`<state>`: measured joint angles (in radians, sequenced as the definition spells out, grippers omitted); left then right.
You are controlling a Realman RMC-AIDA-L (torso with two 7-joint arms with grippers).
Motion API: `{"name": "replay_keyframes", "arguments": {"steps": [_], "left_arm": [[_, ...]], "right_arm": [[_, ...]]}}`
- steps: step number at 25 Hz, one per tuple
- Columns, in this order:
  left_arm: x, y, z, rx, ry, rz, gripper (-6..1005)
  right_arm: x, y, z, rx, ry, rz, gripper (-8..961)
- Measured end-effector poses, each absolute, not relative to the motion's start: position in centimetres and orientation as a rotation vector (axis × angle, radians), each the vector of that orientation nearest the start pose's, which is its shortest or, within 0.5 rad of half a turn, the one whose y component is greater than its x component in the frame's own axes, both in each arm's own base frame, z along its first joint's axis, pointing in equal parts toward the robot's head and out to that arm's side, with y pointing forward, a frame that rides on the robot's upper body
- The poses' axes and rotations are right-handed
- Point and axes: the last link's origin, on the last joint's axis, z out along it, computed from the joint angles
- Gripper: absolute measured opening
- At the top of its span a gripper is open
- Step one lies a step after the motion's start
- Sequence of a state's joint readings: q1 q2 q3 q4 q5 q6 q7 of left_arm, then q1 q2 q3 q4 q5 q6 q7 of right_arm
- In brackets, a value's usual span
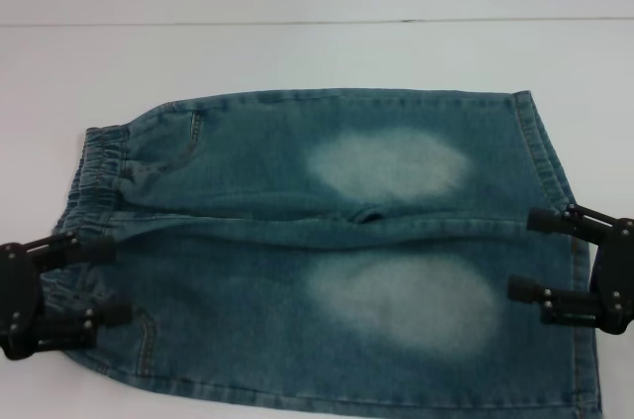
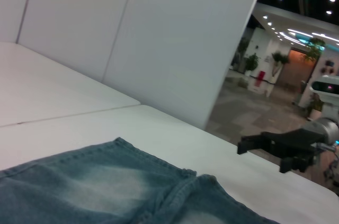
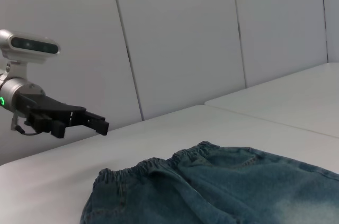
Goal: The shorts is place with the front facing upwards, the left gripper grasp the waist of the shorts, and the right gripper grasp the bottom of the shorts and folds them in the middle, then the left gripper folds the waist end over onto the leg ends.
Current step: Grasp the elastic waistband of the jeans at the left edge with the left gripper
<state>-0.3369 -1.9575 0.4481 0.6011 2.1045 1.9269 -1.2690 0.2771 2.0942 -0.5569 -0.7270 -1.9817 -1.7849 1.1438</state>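
White table (image 1: 297, 52), flat shorts (image 1: 327, 241), left gripper (image 1: 104, 280) wide at waist, right gripper (image 1: 525, 256) wide at hems

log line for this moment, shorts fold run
stage: pre-grasp | denim shorts: flat, unfolded | left gripper: open at waist | right gripper: open at leg hems

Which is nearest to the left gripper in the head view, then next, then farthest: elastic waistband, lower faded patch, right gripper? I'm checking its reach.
From the left gripper:
1. Elastic waistband, left end of the shorts.
2. Lower faded patch, mid-shorts.
3. Right gripper, at the leg hems.
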Motion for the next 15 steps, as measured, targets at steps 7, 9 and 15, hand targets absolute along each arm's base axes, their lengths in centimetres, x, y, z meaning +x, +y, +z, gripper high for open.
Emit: {"name": "replay_keyframes", "arguments": {"steps": [7, 9, 15], "left_arm": [[-32.57, 23.79, 6.42, -2.749, -0.701, -0.841, 866], [-32.62, 23.77, 6.51, -2.747, -0.699, -0.837, 863], [-32.8, 23.8, 6.81, -2.741, -0.698, -0.825, 857]], "right_arm": [[31.24, 24.74, 2.48, -2.636, 0.532, 0.812, 941], [31.17, 24.76, 2.42, -2.645, 0.539, 0.811, 942], [31.08, 24.87, 2.46, -2.661, 0.545, 0.798, 942]]}}
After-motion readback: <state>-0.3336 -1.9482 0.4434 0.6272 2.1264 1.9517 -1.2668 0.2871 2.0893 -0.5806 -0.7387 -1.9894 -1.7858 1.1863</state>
